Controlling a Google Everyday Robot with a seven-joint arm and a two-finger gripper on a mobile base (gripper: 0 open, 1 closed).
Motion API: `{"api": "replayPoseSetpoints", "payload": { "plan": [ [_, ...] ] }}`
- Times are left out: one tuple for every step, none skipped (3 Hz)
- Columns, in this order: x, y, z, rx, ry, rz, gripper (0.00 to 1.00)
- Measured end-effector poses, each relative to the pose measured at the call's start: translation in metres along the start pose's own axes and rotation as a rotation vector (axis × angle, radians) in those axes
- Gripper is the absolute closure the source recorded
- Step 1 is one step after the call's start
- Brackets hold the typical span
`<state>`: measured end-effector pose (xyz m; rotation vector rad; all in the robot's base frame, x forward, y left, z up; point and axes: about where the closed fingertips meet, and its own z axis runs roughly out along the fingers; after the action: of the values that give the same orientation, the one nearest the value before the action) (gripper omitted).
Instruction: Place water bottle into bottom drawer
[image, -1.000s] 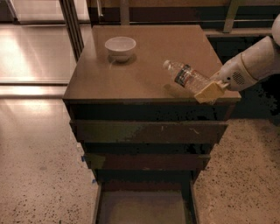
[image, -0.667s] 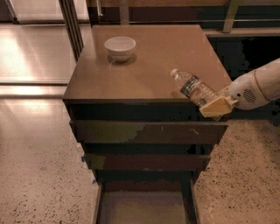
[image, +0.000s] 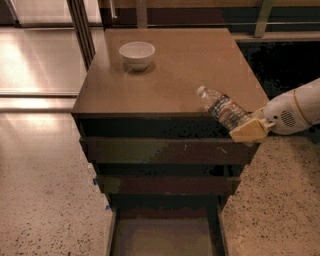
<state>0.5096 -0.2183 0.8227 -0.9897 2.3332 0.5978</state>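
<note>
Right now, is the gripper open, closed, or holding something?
Gripper: closed on the base of the water bottle, holding it tilted at the cabinet's front right edge, above and to the right of the open bottom drawer.

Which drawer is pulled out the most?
The bottom drawer: its floor shows; the others show only fronts. The hand, at the cabinet's top edge, holds the water bottle.

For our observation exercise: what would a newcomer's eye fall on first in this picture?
The clear water bottle is held tilted by its base in the robot's tool at the front right corner of the cabinet, with its cap pointing up-left. Below, the bottom drawer stands pulled open. A white bowl sits at the back left of the cabinet top.
</note>
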Motion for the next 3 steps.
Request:
{"api": "replayPoseSetpoints", "payload": {
  "plan": [
    [0.004,0.003,0.008,-0.007,-0.002,-0.010,1.00],
    [0.049,0.009,0.060,-0.044,-0.028,0.050,1.00],
    [0.105,0.008,0.118,-0.055,-0.037,0.141,1.00]
  ]
}}
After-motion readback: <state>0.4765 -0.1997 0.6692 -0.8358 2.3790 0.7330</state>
